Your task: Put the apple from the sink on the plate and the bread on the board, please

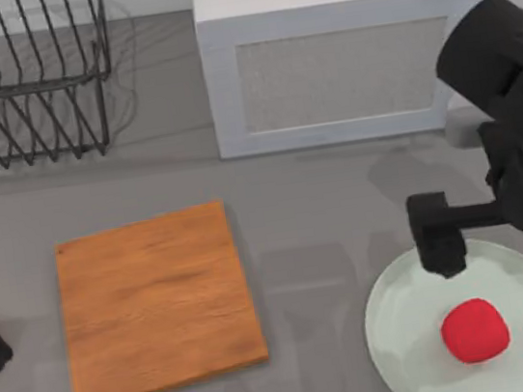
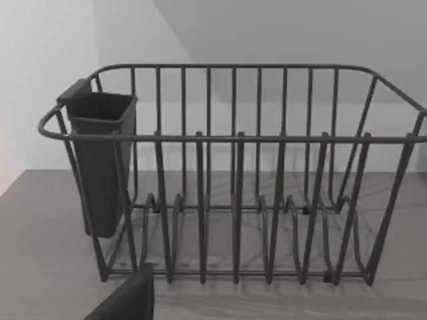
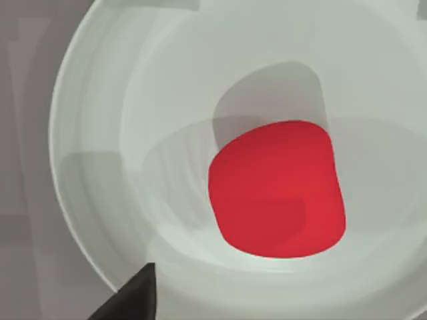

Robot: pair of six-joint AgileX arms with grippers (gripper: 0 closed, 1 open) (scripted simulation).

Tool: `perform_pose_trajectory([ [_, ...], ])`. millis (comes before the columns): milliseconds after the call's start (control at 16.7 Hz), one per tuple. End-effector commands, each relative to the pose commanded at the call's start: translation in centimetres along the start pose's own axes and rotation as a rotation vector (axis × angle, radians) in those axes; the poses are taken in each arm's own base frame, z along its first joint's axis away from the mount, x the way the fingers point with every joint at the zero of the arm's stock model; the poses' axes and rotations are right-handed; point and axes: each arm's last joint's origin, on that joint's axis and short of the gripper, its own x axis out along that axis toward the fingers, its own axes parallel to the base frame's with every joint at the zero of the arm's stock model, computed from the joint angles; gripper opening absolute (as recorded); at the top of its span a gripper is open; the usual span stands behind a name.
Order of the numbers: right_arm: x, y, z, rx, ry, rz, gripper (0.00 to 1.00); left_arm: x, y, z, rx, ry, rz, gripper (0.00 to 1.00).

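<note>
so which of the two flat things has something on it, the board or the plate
The plate, at the table's right under the right pincer: the red apple sits on it. The wooden board left of it is bare.

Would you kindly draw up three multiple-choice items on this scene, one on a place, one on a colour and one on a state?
1. Where does the apple lie?
A. on the plate
B. on the board
C. in the dish rack

2. What colour is the plate?
A. orange-brown
B. pale mint-green
C. black

3. What is the state of the board?
A. bare
B. bears an apple
C. stands on edge

Answers:
1 A: in the top view the red apple rests inside the plate's rim, at the table's right.
2 B: the right wrist view shows its pale green surface around the apple.
3 A: the board lies flat with nothing on it.

The right gripper hangs over the plate's rim, apart from the apple; the left arm is parked at the table's left edge.
</note>
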Motion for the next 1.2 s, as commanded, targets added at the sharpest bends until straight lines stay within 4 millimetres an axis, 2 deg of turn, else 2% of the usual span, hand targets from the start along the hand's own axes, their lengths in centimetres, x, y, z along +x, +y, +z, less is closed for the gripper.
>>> perform_pose_trajectory([
  [240, -1.2, -4.1, -2.1, -0.003, -0.225, 0.11, 1.0, 0.0, 0.0, 0.0, 0.0, 0.0, 0.0, 1.0],
  [540, -1.5, -9.8, -7.0, -0.014, -0.696, 0.208, 1.0, 0.0, 0.0, 0.0, 0.0, 0.0, 0.0, 1.0],
  [840, 1.6, -13.4, -11.1, -0.031, -1.188, 0.141, 1.0, 0.0, 0.0, 0.0, 0.0, 0.0, 0.0, 1.0],
  [1020, 4.0, -14.5, -11.9, -0.04, -1.385, 0.049, 1.0, 0.0, 0.0, 0.0, 0.0, 0.0, 0.0, 1.0],
  [1200, 5.4, -15.1, -12.1, -0.046, -1.482, -0.021, 1.0, 0.0, 0.0, 0.0, 0.0, 0.0, 0.0, 1.0],
])
